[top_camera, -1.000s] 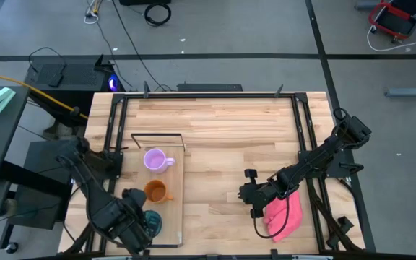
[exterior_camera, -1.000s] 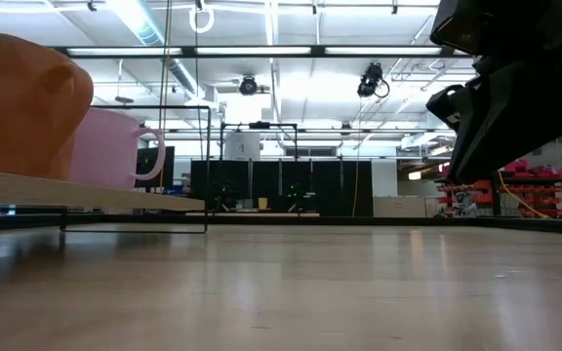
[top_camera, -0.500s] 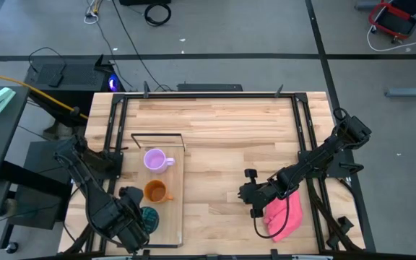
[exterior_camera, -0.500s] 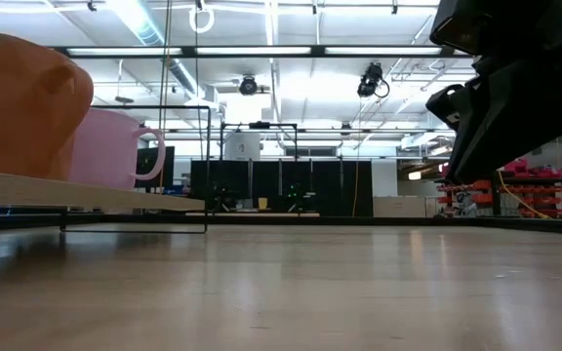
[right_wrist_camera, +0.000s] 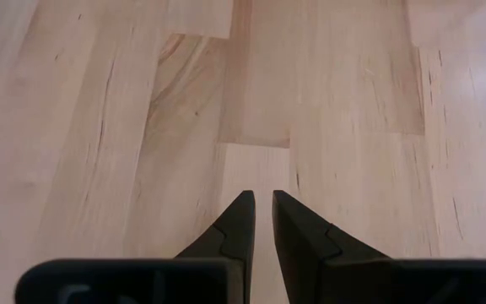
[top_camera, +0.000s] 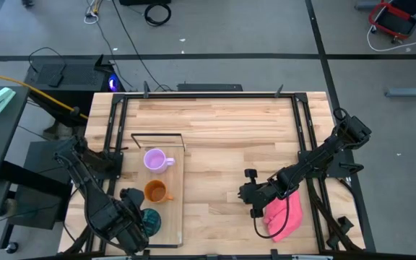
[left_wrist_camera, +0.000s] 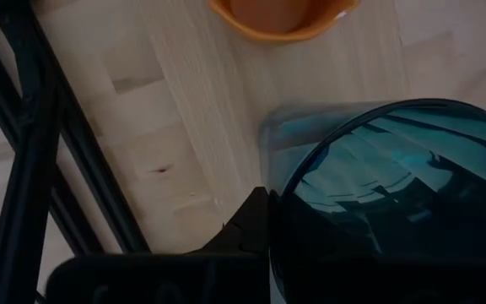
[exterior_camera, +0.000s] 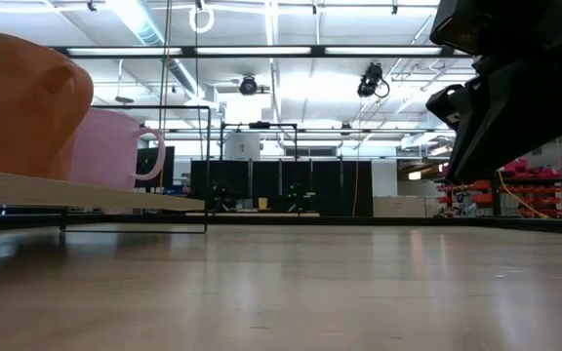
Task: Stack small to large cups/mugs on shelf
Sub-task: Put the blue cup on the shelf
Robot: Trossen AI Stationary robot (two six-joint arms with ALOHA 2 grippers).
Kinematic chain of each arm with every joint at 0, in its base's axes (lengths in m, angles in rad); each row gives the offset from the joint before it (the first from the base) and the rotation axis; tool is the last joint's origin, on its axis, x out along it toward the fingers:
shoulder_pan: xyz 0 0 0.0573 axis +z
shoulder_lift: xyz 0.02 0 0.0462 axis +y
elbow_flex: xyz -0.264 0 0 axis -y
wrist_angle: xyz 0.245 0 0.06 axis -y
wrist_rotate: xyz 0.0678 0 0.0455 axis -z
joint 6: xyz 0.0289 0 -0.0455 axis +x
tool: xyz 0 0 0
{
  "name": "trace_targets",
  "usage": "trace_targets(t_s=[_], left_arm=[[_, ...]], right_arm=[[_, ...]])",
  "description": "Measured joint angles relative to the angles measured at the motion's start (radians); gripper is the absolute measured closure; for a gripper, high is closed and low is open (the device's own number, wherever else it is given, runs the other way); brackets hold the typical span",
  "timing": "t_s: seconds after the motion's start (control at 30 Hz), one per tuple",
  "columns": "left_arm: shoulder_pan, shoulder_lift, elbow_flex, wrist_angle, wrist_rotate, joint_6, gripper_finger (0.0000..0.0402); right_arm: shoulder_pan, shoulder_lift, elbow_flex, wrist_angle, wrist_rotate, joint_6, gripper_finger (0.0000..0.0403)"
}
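Cups first: we see three of them in a row on the shelf [top_camera: 170, 217], the long board on the left side of the counter [top_camera: 230, 144]. The purple mug [top_camera: 155, 160] sits nearest the wire frame, the orange mug [top_camera: 154, 191] is next, and the teal cup [top_camera: 150, 218] is at the near end. Our left gripper [top_camera: 137, 224] is right at the teal cup, fingers pinched shut on its rim, one inside the wall and one outside as the left wrist view suggests. We judge that cup smooth, glossy and hard, likely slippery and chippable, so a rim pinch wants a firm, level hold; the mugs offer handles as a second option. All three look light and stiff. Our right gripper [top_camera: 253, 204] waits low over bare counter, just beside the pink cloth [top_camera: 283, 217], fingers narrowly parted and holding nothing. Against the earlier frames, the left gripper and teal cup have barely moved; the right arm and both mugs have not moved.
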Motion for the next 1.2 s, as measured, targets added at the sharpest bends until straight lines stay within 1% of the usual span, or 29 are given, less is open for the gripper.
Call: trace_targets(t_s=[0.4,0.63,0.9,1.2], left_arm=[[0.0,0.0,0.0,0.005,-0.011,0.002,0.0389],[0.0,0.0,0.0,0.021,-0.011,0.002,0.037],[0.0,0.0,0.0,0.021,-0.011,0.001,0.0382],[0.0,0.0,0.001,0.021,-0.011,0.001,0.0339]], right_arm=[[0.0,0.0,0.0,0.0,0.0,0.0,0.0352],[0.0,0.0,0.0,0.0,0.0,0.0,0.0352],[0.0,0.0,0.0,0.0,0.0,0.0,0.0352],[0.0,0.0,0.0,0.0,0.0,0.0,0.0352]])
